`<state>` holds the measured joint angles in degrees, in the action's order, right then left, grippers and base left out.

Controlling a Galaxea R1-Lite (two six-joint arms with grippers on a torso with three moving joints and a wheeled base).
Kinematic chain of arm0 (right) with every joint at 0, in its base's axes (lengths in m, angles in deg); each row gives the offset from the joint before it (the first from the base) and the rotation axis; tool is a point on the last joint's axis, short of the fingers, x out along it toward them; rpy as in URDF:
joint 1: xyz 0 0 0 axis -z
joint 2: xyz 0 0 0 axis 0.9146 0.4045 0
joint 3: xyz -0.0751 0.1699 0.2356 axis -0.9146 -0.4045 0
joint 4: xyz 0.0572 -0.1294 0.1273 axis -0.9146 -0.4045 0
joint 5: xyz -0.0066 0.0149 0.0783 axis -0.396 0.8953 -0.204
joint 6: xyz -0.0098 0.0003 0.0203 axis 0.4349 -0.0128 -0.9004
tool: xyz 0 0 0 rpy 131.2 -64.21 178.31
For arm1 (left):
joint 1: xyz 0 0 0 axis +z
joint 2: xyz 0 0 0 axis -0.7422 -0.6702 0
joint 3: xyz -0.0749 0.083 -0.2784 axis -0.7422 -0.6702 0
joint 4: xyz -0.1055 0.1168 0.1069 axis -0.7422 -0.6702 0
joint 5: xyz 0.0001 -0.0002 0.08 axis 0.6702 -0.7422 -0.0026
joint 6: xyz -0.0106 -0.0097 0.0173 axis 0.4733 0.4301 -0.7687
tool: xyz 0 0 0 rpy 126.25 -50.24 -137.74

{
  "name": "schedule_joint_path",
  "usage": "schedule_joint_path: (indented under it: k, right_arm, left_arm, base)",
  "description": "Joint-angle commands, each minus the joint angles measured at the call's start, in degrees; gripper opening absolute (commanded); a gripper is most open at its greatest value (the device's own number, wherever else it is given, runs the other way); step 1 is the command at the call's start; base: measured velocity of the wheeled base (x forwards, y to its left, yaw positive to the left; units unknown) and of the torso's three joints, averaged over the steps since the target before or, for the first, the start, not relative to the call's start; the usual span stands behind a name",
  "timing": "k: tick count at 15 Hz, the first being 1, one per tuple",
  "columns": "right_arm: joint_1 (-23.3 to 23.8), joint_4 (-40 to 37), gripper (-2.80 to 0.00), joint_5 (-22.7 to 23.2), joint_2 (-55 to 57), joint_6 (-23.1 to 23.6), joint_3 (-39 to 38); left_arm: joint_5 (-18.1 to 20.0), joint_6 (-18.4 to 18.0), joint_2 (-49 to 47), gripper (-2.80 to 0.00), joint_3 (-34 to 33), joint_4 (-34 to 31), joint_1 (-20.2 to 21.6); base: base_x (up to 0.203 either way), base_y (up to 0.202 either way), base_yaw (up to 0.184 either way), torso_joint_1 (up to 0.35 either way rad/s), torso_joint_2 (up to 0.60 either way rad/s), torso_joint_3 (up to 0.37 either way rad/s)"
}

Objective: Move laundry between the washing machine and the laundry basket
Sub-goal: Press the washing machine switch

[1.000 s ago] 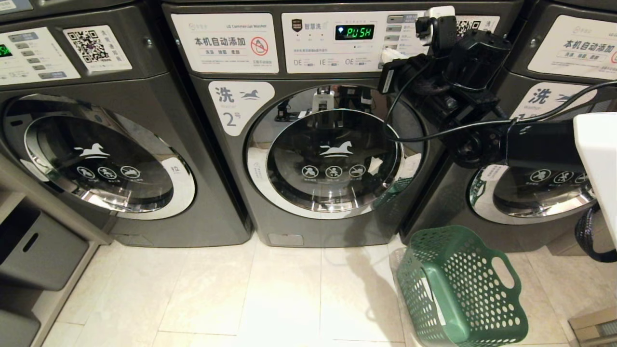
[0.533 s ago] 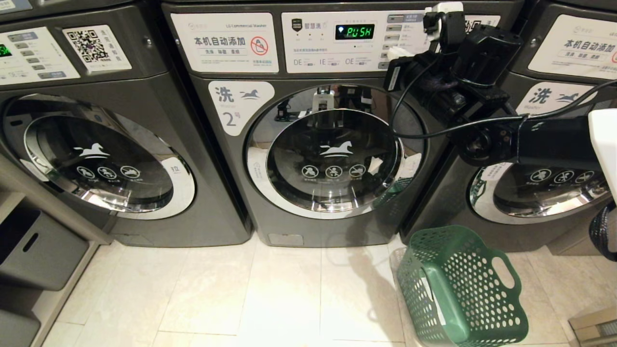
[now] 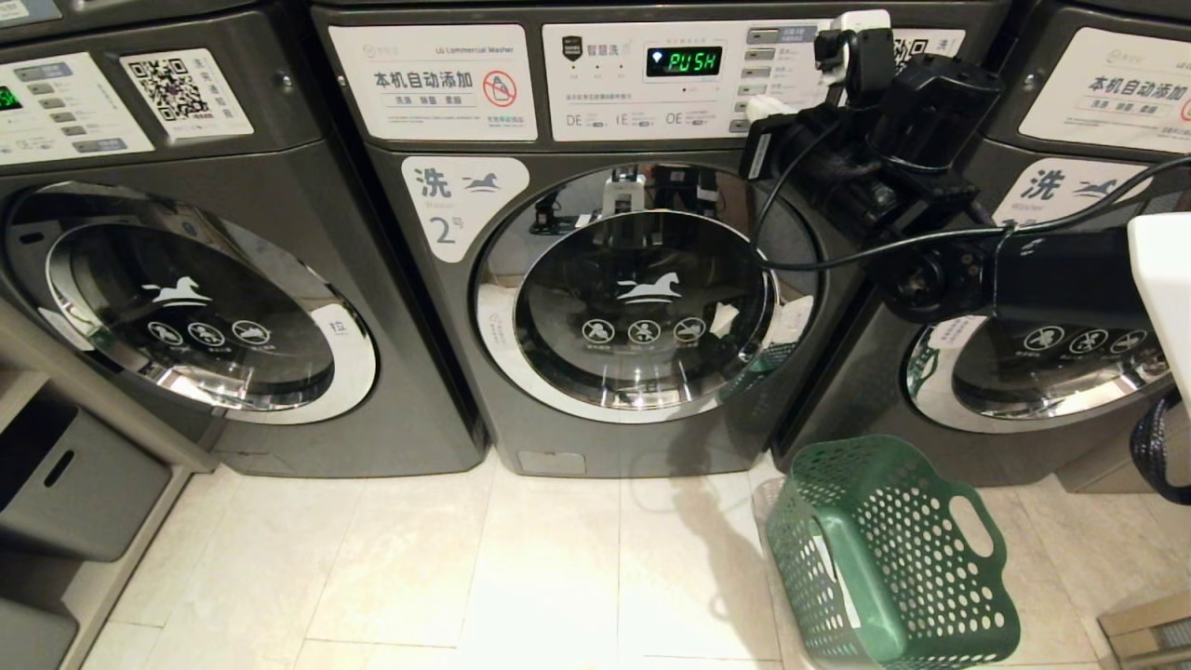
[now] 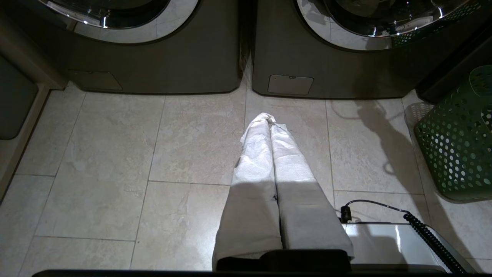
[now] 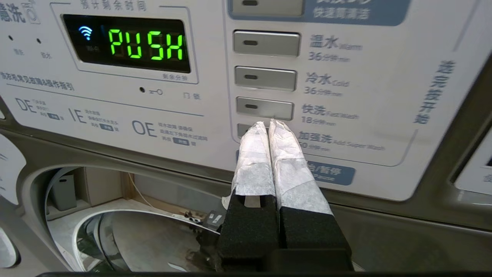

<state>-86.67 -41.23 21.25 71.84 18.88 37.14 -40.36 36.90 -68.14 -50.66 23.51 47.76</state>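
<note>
The washing machine (image 3: 447, 307) marked 2 stands in the middle with its round glass door (image 3: 642, 298) closed and its display reading PUSH. My right gripper (image 3: 758, 104) is shut and empty. Its wrapped tips (image 5: 268, 124) are at the column of grey buttons on the control panel (image 5: 115, 104), by the lower buttons. The green laundry basket (image 3: 884, 549) stands on the floor at the machine's lower right, and no garment shows in it. The laundry is hidden. My left gripper (image 4: 269, 117) hangs shut and empty over the tiles before the machine's base (image 4: 326, 73), with the basket (image 4: 457, 146) to one side.
Another machine (image 3: 186, 298) is on the left and machine 1 (image 3: 1023, 372) on the right, behind my right arm. Grey bins (image 3: 65, 484) sit at the far left. My base with a coiled cable (image 4: 430, 238) lies under the left gripper.
My right arm has edged slightly to the right along the control panel. The gripper stays shut, and the door and basket have not moved.
</note>
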Motion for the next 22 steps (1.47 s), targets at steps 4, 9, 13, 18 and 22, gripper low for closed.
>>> schedule_joint_path:
  k: [4, 9, 13, 18, 22]
  right_arm:
    - [-0.06, 0.35, -2.8, 0.11, 1.46, 0.16, 0.66]
    - [-0.04, 0.35, -2.8, 0.11, 1.63, -0.01, 2.67]
    - [-0.04, 0.26, -2.8, 0.11, 1.56, 0.07, 3.41]
    - [-0.32, 0.07, -2.8, -0.32, 0.3, 0.06, 0.8]
    - [-0.73, -0.45, -2.8, -0.17, -5.26, -0.01, -8.85]
  left_arm:
    - [-0.08, 0.02, 0.02, -2.8, 0.01, -0.05, 0.02]
    - [-0.02, 0.02, 0.02, -2.8, 0.01, -0.05, -0.02]
    - [-0.09, 0.02, 0.02, -2.8, 0.01, -0.05, -0.02]
    - [-0.02, 0.03, 0.02, -2.8, 0.01, -0.05, -0.02]
    - [-0.03, 0.1, 0.02, -2.8, 0.01, -0.05, -0.02]
  base:
    - [0.0, 0.0, 0.0, 0.0, 0.0, 0.0]
    - [0.0, 0.0, 0.0, 0.0, 0.0, 0.0]
    - [0.0, 0.0, 0.0, 0.0, 0.0, 0.0]
    - [0.0, 0.0, 0.0, 0.0, 0.0, 0.0]
    - [0.0, 0.0, 0.0, 0.0, 0.0, 0.0]
